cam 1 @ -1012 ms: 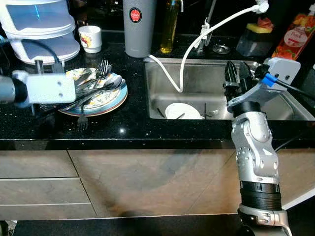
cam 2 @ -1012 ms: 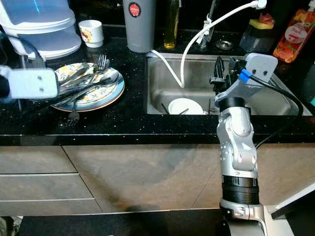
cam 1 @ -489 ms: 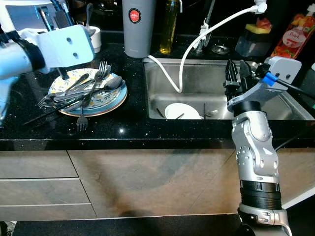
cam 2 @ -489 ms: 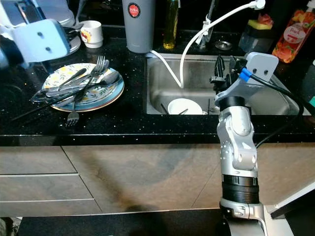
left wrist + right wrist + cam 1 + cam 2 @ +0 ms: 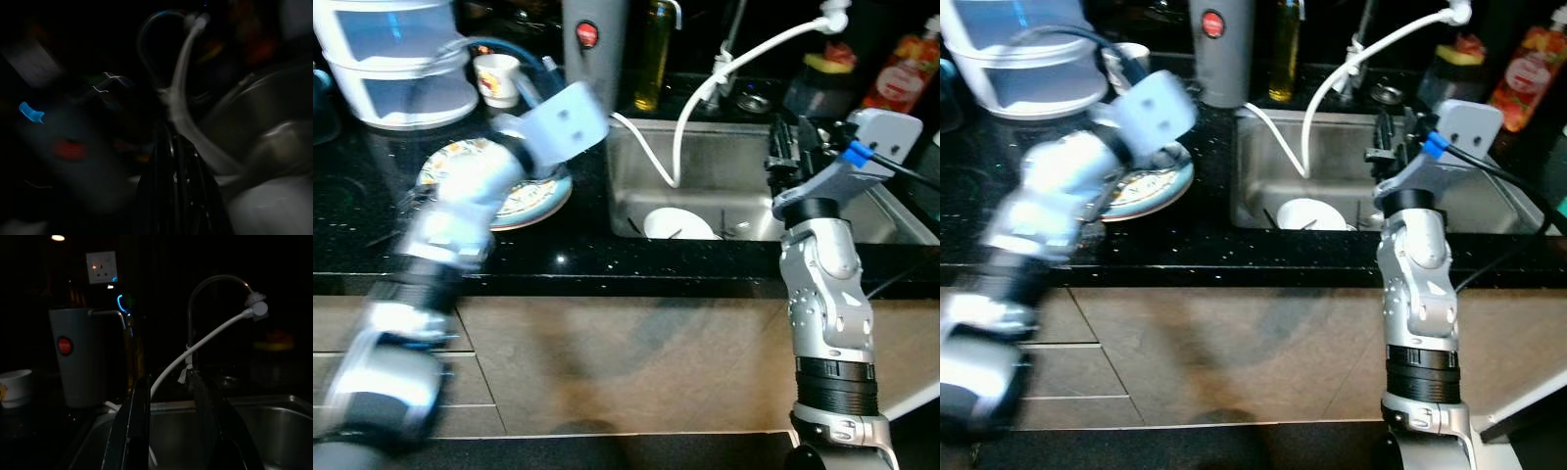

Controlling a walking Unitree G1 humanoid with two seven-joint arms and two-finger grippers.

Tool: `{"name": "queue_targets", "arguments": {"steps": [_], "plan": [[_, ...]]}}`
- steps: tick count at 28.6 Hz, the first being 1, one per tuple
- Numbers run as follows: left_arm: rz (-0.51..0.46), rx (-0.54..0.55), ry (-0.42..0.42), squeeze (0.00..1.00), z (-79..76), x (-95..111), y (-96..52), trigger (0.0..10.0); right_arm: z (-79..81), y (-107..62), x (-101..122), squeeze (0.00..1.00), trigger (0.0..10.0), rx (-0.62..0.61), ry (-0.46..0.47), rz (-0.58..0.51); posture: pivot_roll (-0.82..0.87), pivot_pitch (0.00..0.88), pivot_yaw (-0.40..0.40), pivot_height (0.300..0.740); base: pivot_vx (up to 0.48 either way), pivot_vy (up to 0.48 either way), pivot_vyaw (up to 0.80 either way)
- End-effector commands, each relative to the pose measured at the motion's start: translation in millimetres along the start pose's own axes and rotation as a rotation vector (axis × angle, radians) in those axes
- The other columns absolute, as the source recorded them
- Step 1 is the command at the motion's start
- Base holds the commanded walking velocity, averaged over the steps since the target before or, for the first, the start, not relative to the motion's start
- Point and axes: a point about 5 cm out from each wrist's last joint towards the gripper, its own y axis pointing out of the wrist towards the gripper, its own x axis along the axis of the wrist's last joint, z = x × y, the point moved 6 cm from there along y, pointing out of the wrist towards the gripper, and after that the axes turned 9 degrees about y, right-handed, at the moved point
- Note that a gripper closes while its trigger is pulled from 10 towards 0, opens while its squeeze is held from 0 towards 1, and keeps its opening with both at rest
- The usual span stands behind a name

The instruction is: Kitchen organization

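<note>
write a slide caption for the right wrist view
Right pincer open over the steel sink, facing the grey canister and the white hose.

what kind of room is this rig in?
A home kitchen, most likely: a steel sink set in a black speckled counter, a tap with a white hose, and a patterned plate beside it.

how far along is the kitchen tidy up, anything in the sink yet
Done: one white round dish lies in the steel sink. In hand: the blurred left arm is over the patterned plate on the black counter; the right gripper, open, hovers over the sink. Left: that plate and the white cup.
</note>
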Motion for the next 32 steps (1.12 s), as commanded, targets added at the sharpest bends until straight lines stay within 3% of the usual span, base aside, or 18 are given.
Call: {"name": "queue_targets", "arguments": {"steps": [1,3,5,6,11,12,13,15,16,17,18,20,22,23,25,29,30,32], "plan": [[0.011,0.000,-0.135,0.00,-2.7,-3.1,6.3,10.0,-7.0,-1.9,6.7,0.00,10.0,-0.024,-0.010,-0.020,0.04,0.029,-0.042,0.740,0.000,0.000,0.00],[0.023,-0.041,-0.247,0.00,-20.9,-5.1,14.2,10.0,-8.2,-3.1,7.4,0.00,10.0,-0.027,-0.015,-0.020,0.02,0.028,-0.036,0.740,0.000,0.000,0.00],[0.029,-0.055,-0.283,0.00,-27.3,-6.0,16.8,10.0,-8.3,-3.6,7.4,0.00,10.0,-0.028,-0.016,-0.020,0.02,0.028,-0.036,0.740,0.000,0.000,0.00],[0.064,-0.081,-0.320,1.00,-37.3,-12.0,18.8,10.0,-8.2,-4.0,7.5,0.00,10.0,-0.028,-0.017,-0.020,0.02,0.027,-0.032,0.740,0.000,0.000,0.00],[0.072,-0.065,-0.343,1.00,-38.7,-14.3,20.0,10.0,-7.8,-4.4,8.3,0.00,10.0,-0.028,-0.018,-0.022,0.02,0.026,-0.031,0.740,0.000,0.000,0.00],[0.012,-0.058,-0.379,0.00,-30.0,-3.3,18.9,10.0,-7.9,-4.4,8.7,0.00,10.0,-0.028,-0.017,-0.023,0.02,0.026,-0.031,0.740,0.000,0.000,0.00],[0.012,-0.058,-0.379,0.00,-30.0,-3.3,18.9,10.0,-7.9,-4.4,8.7,0.00,10.0,-0.028,-0.017,-0.023,0.02,0.026,-0.031,0.740,0.000,0.000,0.00],[-0.095,-0.094,-0.335,0.00,-8.6,18.0,6.1,10.0,-6.7,-3.8,7.3,0.00,10.0,-0.024,-0.012,-0.021,0.04,0.024,-0.038,0.740,0.000,0.000,0.00],[-0.115,-0.130,-0.285,0.00,-1.8,23.5,-2.3,10.0,-5.4,-3.4,6.1,0.00,10.0,-0.021,-0.008,-0.020,0.05,0.017,-0.039,0.740,0.000,0.000,0.00],[-0.077,-0.160,-0.147,0.00,14.4,21.6,-16.3,10.0,-2.2,-2.3,4.9,0.00,10.0,-0.014,-0.001,-0.020,0.06,0.015,-0.036,0.740,0.000,0.000,0.00],[-0.077,-0.160,-0.147,0.00,14.4,21.6,-16.3,10.0,-2.2,-2.3,4.9,0.00,10.0,-0.014,-0.001,-0.020,0.06,0.015,-0.036,0.740,0.000,0.000,0.00],[0.079,-0.084,-0.007,0.00,46.4,1.1,-29.0,10.0,-0.9,-2.1,4.3,0.00,10.0,-0.012,0.004,-0.021,0.07,0.013,-0.030,0.740,0.000,0.000,0.00],[0.307,0.072,0.002,0.00,83.8,-31.4,-45.0,10.0,-1.3,-2.8,3.5,0.00,10.0,-0.015,0.008,-0.020,0.07,0.012,-0.027,0.740,0.000,0.000,0.00],[0.407,0.123,-0.036,0.00,90.2,-47.0,-56.8,10.0,-2.4,-3.7,2.0,0.00,10.0,-0.018,0.009,-0.016,0.07,0.012,-0.027,0.740,0.000,0.000,0.00],[0.460,0.145,-0.064,0.00,91.0,-55.5,-64.2,10.0,-3.1,-4.3,0.9,0.00,10.0,-0.021,0.010,-0.013,0.07,0.012,-0.027,0.740,0.000,0.000,0.00],[0.548,0.135,-0.170,0.00,68.5,-66.0,-84.9,10.0,-2.4,-5.6,-0.9,0.00,10.0,-0.019,0.012,-0.007,0.08,0.022,-0.023,0.740,0.000,0.000,0.00],[0.638,0.202,-0.222,0.00,62.9,-79.3,-100.9,10.0,-1.3,-5.7,-1.2,0.00,10.0,-0.018,0.015,-0.008,0.09,0.028,-0.015,0.740,0.000,0.000,0.00],[0.664,0.229,-0.244,0.00,62.3,-83.5,-105.5,10.0,-1.0,-5.6,-1.1,0.00,10.0,-0.017,0.017,-0.009,0.09,0.028,-0.015,0.740,0.000,0.000,0.00]]}}
